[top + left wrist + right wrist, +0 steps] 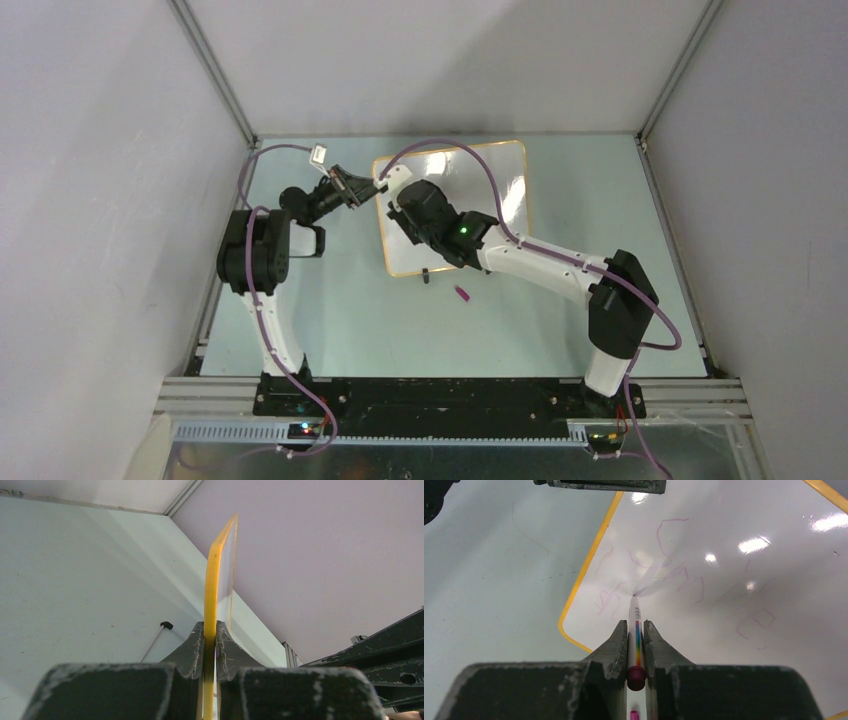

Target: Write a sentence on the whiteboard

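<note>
Purple scribbles point(658, 537) only at right wrist, right tool point(636, 626) pinching marker point(636, 611), left tool point(210, 629) clamping whiteboard point(211, 580)

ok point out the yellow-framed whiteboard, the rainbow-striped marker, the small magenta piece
yellow-framed whiteboard point(508, 172): top view, bare surface
rainbow-striped marker point(637, 632): right wrist view, barrel
small magenta piece point(463, 294): top view, middle

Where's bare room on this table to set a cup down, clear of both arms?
Free: table between the whiteboard and right wall; near strip between left arm and right arm. Crowded: the whiteboard's left edge, where the left claw clamps it and the right claw holds a marker.
</note>
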Controlling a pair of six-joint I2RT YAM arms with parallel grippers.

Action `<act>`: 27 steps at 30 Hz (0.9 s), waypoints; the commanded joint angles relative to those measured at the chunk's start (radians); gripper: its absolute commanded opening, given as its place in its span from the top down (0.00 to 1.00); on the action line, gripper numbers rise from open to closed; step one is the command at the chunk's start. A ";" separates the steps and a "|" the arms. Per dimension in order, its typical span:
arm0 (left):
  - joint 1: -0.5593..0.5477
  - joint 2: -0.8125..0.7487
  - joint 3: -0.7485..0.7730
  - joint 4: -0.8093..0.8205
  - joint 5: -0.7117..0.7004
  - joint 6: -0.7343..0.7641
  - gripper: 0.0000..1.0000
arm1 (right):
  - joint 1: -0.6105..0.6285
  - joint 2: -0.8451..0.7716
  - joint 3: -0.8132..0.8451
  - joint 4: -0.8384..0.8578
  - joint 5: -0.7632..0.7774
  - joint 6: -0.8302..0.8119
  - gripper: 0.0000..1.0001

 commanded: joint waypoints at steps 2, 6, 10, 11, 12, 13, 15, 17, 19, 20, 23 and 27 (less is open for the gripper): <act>-0.015 -0.008 -0.018 0.020 0.059 0.068 1.00 | 0.001 -0.022 0.039 -0.017 0.014 -0.007 1.00; -0.015 -0.008 -0.018 0.021 0.058 0.068 1.00 | 0.021 -0.056 0.060 -0.032 0.022 -0.017 1.00; -0.015 -0.010 -0.019 0.020 0.058 0.069 1.00 | 0.036 -0.088 0.056 -0.041 0.030 -0.019 1.00; -0.015 -0.010 -0.019 0.020 0.059 0.069 1.00 | 0.037 -0.098 0.052 -0.042 0.032 -0.018 1.00; -0.015 -0.010 -0.019 0.020 0.058 0.069 1.00 | 0.039 -0.102 0.043 -0.043 0.032 -0.017 1.00; -0.015 -0.010 -0.019 0.020 0.058 0.069 1.00 | 0.040 -0.106 0.038 -0.042 0.033 -0.015 1.00; -0.015 -0.008 -0.019 0.020 0.059 0.069 1.00 | 0.040 -0.107 0.024 -0.040 0.033 -0.010 1.00; -0.015 -0.009 -0.019 0.020 0.058 0.069 1.00 | 0.041 -0.104 0.008 -0.037 0.033 -0.005 1.00; -0.016 -0.008 -0.019 0.020 0.058 0.069 1.00 | 0.041 -0.100 -0.003 -0.033 0.033 0.000 1.00; -0.015 -0.008 -0.019 0.020 0.059 0.069 1.00 | 0.041 -0.096 -0.009 -0.032 0.034 0.003 1.00; -0.015 -0.008 -0.019 0.020 0.057 0.069 1.00 | 0.036 -0.084 -0.011 -0.026 0.035 0.003 1.00; -0.014 -0.008 -0.020 0.021 0.056 0.068 1.00 | 0.027 -0.060 -0.011 -0.015 0.034 0.002 1.00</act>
